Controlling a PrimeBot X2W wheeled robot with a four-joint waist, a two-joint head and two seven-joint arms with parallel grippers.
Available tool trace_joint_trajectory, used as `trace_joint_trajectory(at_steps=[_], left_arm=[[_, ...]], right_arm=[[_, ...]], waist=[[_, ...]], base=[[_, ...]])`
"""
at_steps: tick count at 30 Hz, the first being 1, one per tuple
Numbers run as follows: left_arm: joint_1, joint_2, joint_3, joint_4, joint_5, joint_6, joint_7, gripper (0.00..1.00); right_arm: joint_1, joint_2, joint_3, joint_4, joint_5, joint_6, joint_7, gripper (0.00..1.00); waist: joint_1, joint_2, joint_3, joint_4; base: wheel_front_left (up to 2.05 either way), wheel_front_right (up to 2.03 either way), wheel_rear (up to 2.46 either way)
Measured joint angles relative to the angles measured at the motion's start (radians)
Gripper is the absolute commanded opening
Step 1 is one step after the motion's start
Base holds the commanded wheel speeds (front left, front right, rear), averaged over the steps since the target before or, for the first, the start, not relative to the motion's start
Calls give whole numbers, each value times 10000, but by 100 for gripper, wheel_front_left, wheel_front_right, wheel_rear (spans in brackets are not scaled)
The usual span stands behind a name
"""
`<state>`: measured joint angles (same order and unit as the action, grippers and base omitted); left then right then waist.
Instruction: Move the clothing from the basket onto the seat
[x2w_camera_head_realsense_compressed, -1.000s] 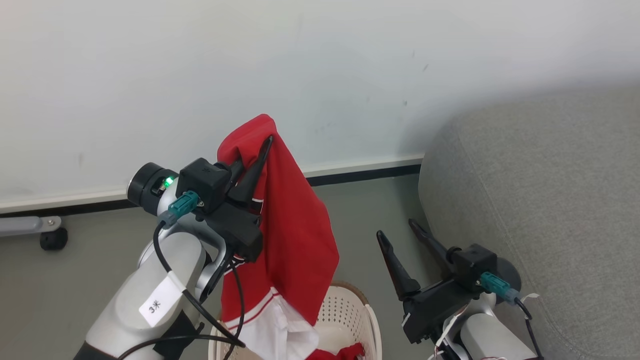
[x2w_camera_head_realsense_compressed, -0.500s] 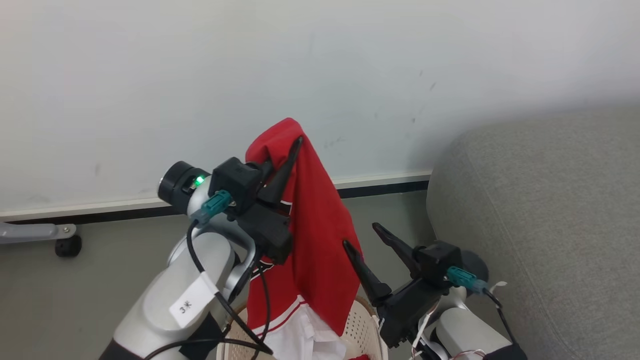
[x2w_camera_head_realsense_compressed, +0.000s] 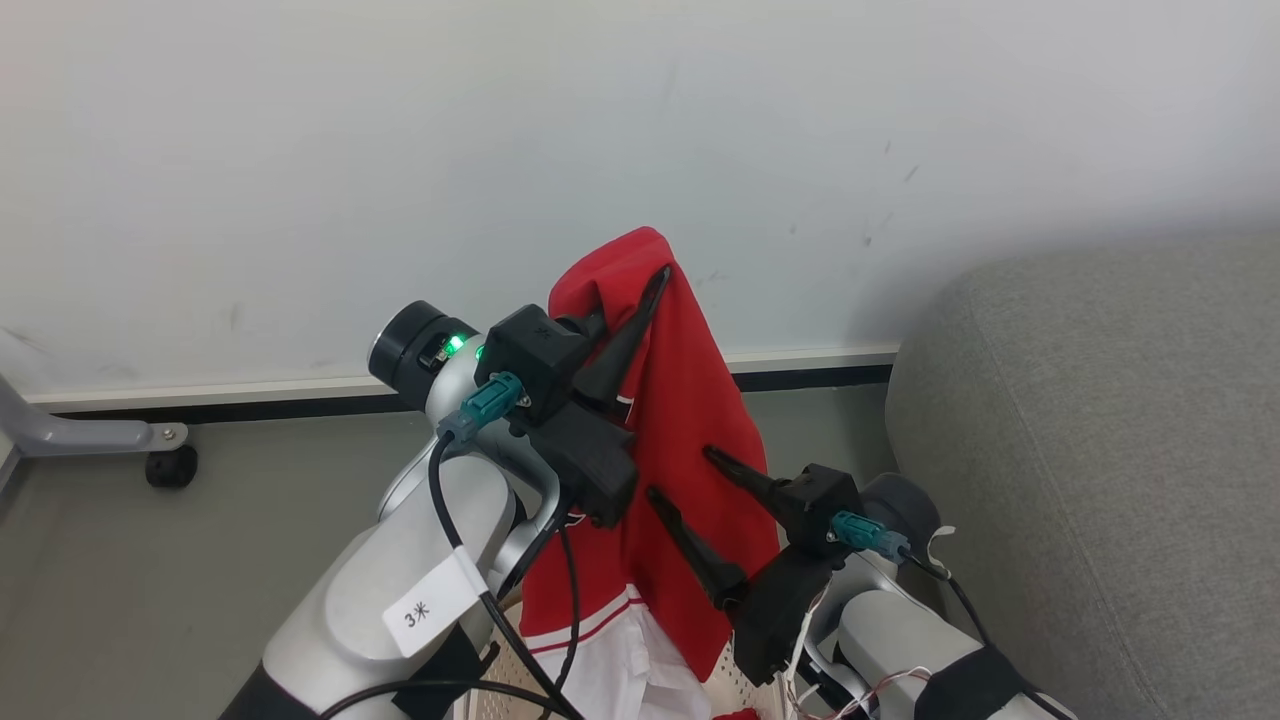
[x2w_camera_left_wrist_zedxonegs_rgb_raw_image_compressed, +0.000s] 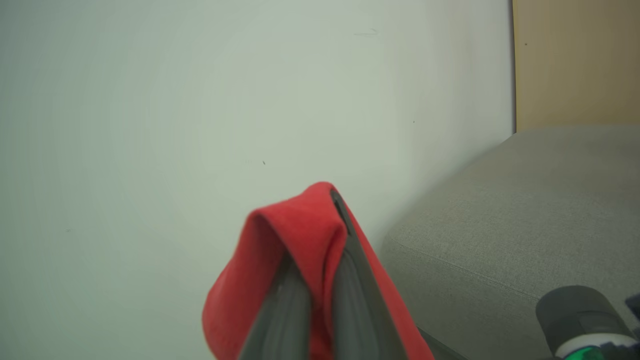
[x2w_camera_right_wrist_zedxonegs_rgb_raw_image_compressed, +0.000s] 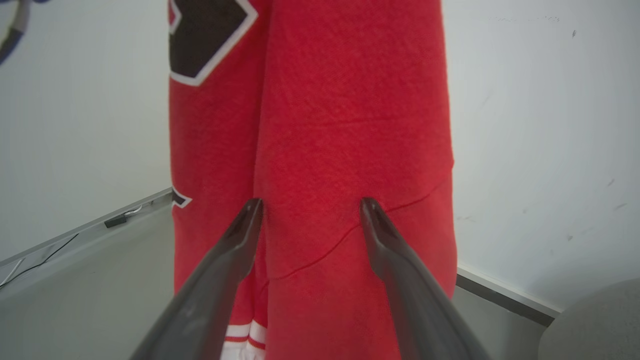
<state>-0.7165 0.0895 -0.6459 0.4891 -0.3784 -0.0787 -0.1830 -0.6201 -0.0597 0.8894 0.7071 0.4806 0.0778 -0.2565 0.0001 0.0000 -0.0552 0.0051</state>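
Note:
A red garment (x2w_camera_head_realsense_compressed: 680, 420) with white panels and stripe trim hangs in the air, pinched at its top fold by my left gripper (x2w_camera_head_realsense_compressed: 655, 275), which is shut on it. The left wrist view has the red fabric (x2w_camera_left_wrist_zedxonegs_rgb_raw_image_compressed: 300, 230) draped over the fingertips. My right gripper (x2w_camera_head_realsense_compressed: 682, 475) is open, its tips close against the hanging cloth's lower right part. In the right wrist view the red cloth (x2w_camera_right_wrist_zedxonegs_rgb_raw_image_compressed: 345, 125) with a black-and-white mark hangs just beyond the gripper (x2w_camera_right_wrist_zedxonegs_rgb_raw_image_compressed: 309, 205). A bit of the cream basket (x2w_camera_head_realsense_compressed: 735, 680) peeks out below. The grey sofa seat (x2w_camera_head_realsense_compressed: 1100, 450) lies to the right.
A pale wall (x2w_camera_head_realsense_compressed: 500, 150) with a baseboard runs behind. A grey metal leg with a black caster (x2w_camera_head_realsense_compressed: 170, 465) stands on the floor at the left. A tan panel (x2w_camera_left_wrist_zedxonegs_rgb_raw_image_compressed: 575, 60) rises behind the sofa in the left wrist view.
The head camera has swung, shifting the scene. My left gripper carries the garment higher and rightward. My right gripper has moved left up to the hanging cloth, still open.

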Motion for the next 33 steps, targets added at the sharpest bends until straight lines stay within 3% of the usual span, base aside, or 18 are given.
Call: trace_joint_trajectory(at_steps=[9,19,21,22,23,24,28,33], left_arm=[[-71,-171,-188,-215,-15,-4,230,0],[-167,-290,-405,-523,-203,-15,330,0],[-167,-299,-420,-587,-322,-15,332,0],[-167,-299,-418,-627,-349,-15,332,0],[-167,-299,-418,-662,-355,-15,334,0],[-167,-299,-414,-698,-357,-15,334,0],[-146,-253,-332,-738,-428,-8,378,0],[6,192,65,-633,-522,111,372,1]], right_arm=[[-713,10,794,792,587,-581,0,100],[-1471,-4,1534,1110,1519,-744,84,100],[-1593,-15,1634,1162,1661,-788,86,53],[-1676,-13,1726,1181,1712,-788,86,39],[-1739,-12,1793,1189,1753,-788,84,6],[-1780,2,1850,1214,1822,-788,84,0],[-1865,12,1979,1369,2140,-788,84,0],[-1873,19,2125,1407,2445,-780,79,0]], waist=[[0,0,48,171],[0,0,122,528],[0,0,143,591],[0,0,154,612],[0,0,163,626],[0,0,170,635],[0,0,198,616],[0,0,254,382]], base=[[0,0,0],[0,0,0],[0,0,0],[0,0,0],[0,0,0],[0,0,0],[0,0,0],[0,0,0]])
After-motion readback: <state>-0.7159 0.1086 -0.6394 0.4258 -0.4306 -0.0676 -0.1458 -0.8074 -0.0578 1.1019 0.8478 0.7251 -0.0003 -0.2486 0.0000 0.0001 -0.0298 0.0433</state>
